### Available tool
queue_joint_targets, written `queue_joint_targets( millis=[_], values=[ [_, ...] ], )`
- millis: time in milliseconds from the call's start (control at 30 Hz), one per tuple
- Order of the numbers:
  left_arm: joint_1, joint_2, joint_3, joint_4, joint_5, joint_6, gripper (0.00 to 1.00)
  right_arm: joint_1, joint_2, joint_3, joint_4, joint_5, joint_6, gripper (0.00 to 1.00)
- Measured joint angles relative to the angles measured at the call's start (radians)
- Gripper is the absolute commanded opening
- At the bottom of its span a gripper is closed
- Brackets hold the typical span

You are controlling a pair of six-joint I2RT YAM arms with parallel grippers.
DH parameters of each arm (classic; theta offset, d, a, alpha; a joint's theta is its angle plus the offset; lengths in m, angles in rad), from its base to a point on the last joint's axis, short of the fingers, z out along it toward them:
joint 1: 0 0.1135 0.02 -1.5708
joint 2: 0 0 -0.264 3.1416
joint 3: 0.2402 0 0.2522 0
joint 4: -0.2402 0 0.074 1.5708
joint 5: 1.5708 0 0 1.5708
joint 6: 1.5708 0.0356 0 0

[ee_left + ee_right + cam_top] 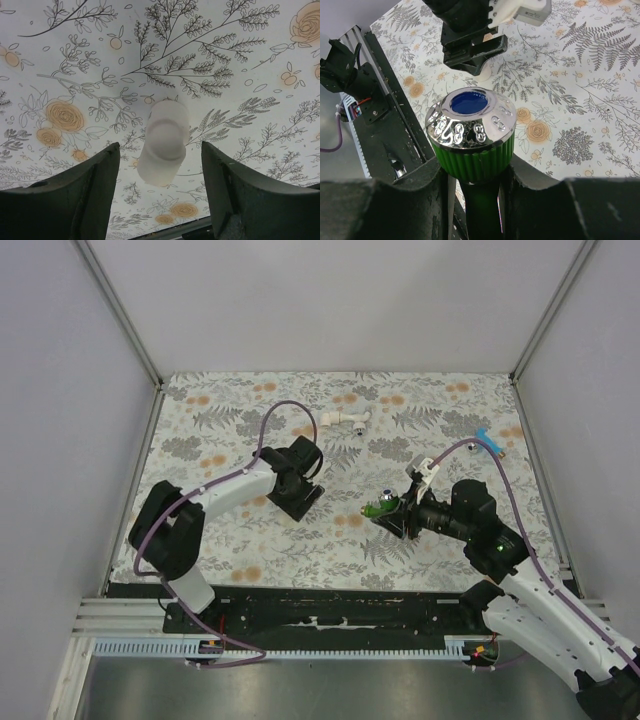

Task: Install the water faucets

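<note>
My right gripper (397,514) is shut on the bright green faucet (380,508), held a little above the table's middle. In the right wrist view the faucet's ribbed green handle (472,152), with a chrome cap and blue centre, stands between the fingers (410,200). My left gripper (300,498) is open over a short white elbow fitting (162,142), which sits between the fingers without touching either one. That fitting also shows under the left gripper (470,47) in the right wrist view (485,75). A small blue faucet (484,438) lies at the far right.
A second white pipe piece (345,421) lies at the back centre of the flower-patterned tablecloth (220,430). Grey walls enclose three sides. A black rail (330,605) with the arm bases runs along the near edge. Purple cables loop over both arms.
</note>
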Motion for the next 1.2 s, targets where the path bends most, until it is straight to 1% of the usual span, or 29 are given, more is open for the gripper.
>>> queue_joint_targets(
  millis=[100,300,633,667,900,1000,1033,1067,1100,1167,1200],
  values=[
    [0.0,0.058,0.021,-0.003,0.016,0.022,0.65,0.0,0.003,0.0,-0.005,0.0,-0.005,0.0],
    [0.0,0.137,0.058,-0.031,0.042,0.045,0.62,0.0,0.022,0.0,-0.006,0.0,-0.007,0.0],
    [0.0,0.168,0.058,-0.069,0.043,0.047,0.6,0.0,0.029,0.0,-0.009,0.0,-0.008,0.0],
    [0.0,0.172,0.059,-0.072,0.044,0.047,0.56,0.0,0.029,0.0,-0.009,0.0,-0.008,0.0],
    [0.0,0.195,0.064,-0.079,0.047,0.049,0.53,0.0,0.035,0.0,-0.009,0.001,-0.011,0.0],
    [0.0,0.198,0.066,-0.079,0.049,0.049,0.5,0.0,0.035,0.0,-0.009,0.002,-0.011,0.0],
    [0.0,0.198,0.067,-0.079,0.051,0.049,0.43,0.0,0.035,0.0,-0.009,0.002,-0.011,0.0],
    [0.0,0.198,0.068,-0.079,0.052,0.049,0.42,0.0,0.035,0.0,-0.01,0.002,-0.011,0.0],
    [0.0,0.198,0.068,-0.079,0.054,0.05,0.36,0.0,0.035,0.0,-0.01,0.003,-0.011,0.0],
    [0.0,0.198,0.069,-0.08,0.057,0.052,0.34,0.0,0.035,0.0,-0.01,0.003,-0.011,0.0],
    [0.0,0.198,0.069,-0.079,0.063,0.054,0.27,0.0,0.035,0.0,-0.01,0.003,-0.011,0.0]
  ],
)
